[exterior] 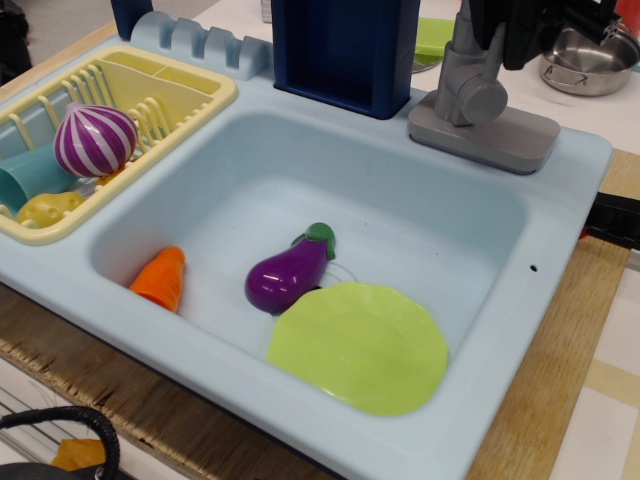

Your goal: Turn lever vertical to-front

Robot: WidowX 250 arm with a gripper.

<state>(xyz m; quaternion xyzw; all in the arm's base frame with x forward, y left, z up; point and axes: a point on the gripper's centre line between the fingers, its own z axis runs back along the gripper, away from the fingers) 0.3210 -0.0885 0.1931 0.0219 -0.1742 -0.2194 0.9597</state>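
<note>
Wood-edged desk (560, 350) carries a glossy pale-blue plastic sink (330, 200); at one o'clock, matte grey lever (470, 75) under the dark end effector (520, 25), grip unclear, perhaps released.

There is only one view here, taken from above the near side of the worktop (560, 400), tilted down and looking away over the light blue sink (300, 200) at close range. The end effector (525, 30) sits far back at the upper right, cropped by the top edge. The basin fills most of the picture in front of and left of it.
</note>
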